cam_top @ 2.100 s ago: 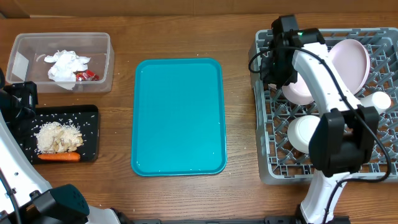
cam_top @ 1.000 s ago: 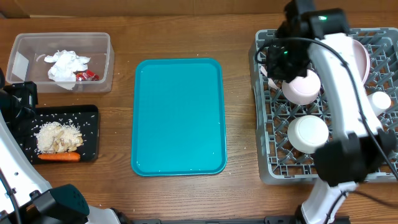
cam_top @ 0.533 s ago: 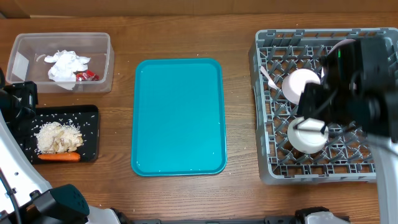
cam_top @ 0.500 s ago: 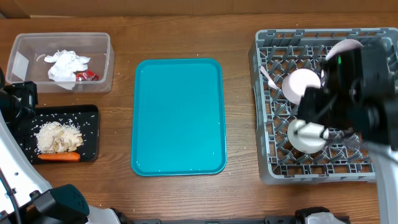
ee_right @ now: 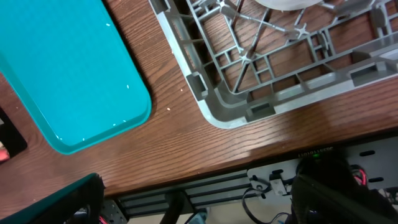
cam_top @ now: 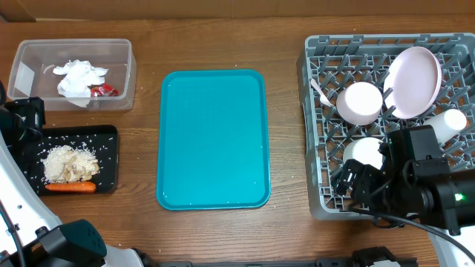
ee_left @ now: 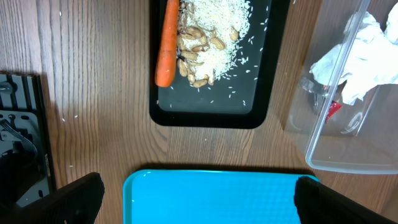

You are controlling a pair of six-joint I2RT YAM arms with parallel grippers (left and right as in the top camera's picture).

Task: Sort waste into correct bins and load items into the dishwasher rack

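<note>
The grey dishwasher rack (cam_top: pixel 321 133) holds a tilted white plate (cam_top: pixel 415 80), two upturned white bowls (cam_top: pixel 361 102) (cam_top: pixel 365 150), a white cup (cam_top: pixel 450 121) and a white fork (cam_top: pixel 320 90). My right arm (cam_top: pixel 415 185) hangs over the rack's near left corner (ee_right: pixel 249 107). My right gripper (ee_right: pixel 199 205) is open and empty there. The clear tub (cam_top: pixel 119 70) contains napkins (cam_top: pixel 80 76) and a red wrapper (cam_top: pixel 104 90). The black tray (cam_top: pixel 107 159) carries rice scraps (cam_top: pixel 70 163) and a carrot (cam_top: pixel 70 187). My left gripper (ee_left: pixel 199 205) is open, empty, over the black tray.
A large teal serving tray (cam_top: pixel 213 139) lies in the middle of the table, bare. My left arm (cam_top: pixel 22 119) stands at the left edge between tub and black tray. Under the table's front edge, metal rails and cables (ee_right: pixel 273 180) show.
My right gripper opened and left the white fork in the rack. The right arm then swung from the rack's far side to its near left corner. The left arm stayed still.
</note>
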